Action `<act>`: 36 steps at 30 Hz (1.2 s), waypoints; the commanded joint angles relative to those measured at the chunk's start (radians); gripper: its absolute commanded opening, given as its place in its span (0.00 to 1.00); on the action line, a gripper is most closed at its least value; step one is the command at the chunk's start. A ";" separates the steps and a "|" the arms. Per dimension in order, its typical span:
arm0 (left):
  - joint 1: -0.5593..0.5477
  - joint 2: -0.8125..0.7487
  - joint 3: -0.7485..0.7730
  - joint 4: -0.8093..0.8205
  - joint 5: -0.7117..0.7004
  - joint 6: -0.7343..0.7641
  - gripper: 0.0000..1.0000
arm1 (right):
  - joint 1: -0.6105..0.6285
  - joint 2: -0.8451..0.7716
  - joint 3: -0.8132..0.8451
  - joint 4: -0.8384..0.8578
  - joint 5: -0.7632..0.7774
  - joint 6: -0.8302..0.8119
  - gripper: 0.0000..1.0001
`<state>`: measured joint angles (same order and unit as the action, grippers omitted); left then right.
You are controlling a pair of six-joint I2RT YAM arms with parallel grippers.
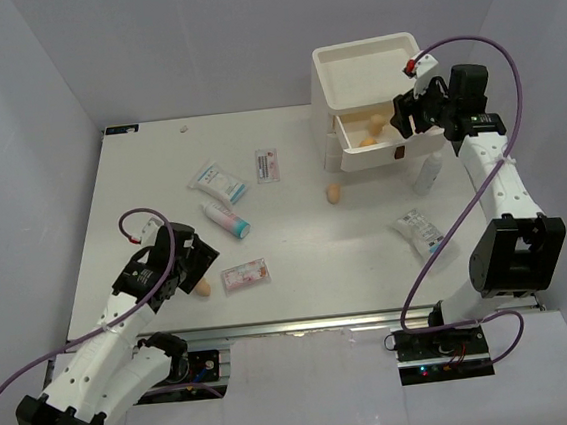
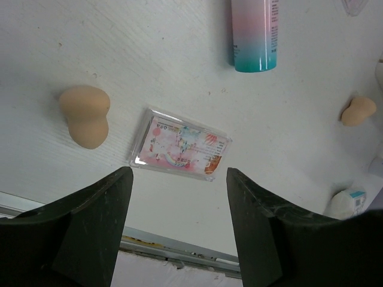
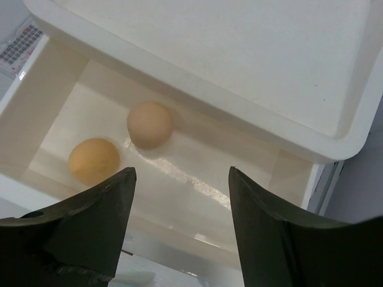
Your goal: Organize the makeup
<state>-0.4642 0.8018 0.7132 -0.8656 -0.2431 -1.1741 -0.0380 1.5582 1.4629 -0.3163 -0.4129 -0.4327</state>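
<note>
**Two sponges in drawer, others loose**

White drawer box (image 1: 364, 104): the drawer (image 3: 197, 185) stands open. Right gripper (image 3: 182, 173) above it, fingers spread, empty. Left gripper (image 2: 179, 170) spread, empty, over pink sachet (image 2: 181, 152) on the table (image 1: 158, 164). Tan sponge (image 3: 150, 124) and yellower sponge (image 3: 93, 160) lie in drawer; loose sponge (image 2: 85, 115) near sachet.

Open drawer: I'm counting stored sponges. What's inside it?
Two tan sponges, lying apart on the drawer floor. The jaws of the right gripper cover the near corners, so anything there is unseen.
</note>
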 commanded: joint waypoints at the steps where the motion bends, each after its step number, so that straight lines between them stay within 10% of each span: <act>1: 0.016 0.031 0.012 -0.014 -0.003 -0.005 0.75 | -0.008 -0.079 0.045 0.034 -0.095 0.012 0.72; 9: 0.055 0.106 0.039 -0.057 -0.021 0.004 0.70 | -0.011 -0.202 0.023 -0.325 -0.756 -0.321 0.76; 29: 0.129 0.458 0.012 -0.039 -0.021 0.073 0.59 | 0.036 -0.373 -0.290 -0.374 -0.713 -0.373 0.74; 36: 0.136 0.487 -0.013 0.009 -0.013 0.085 0.36 | 0.036 -0.388 -0.286 -0.375 -0.714 -0.365 0.74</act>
<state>-0.3364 1.2852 0.7113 -0.8970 -0.2465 -1.1016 0.0006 1.1936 1.1732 -0.6904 -1.1030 -0.7946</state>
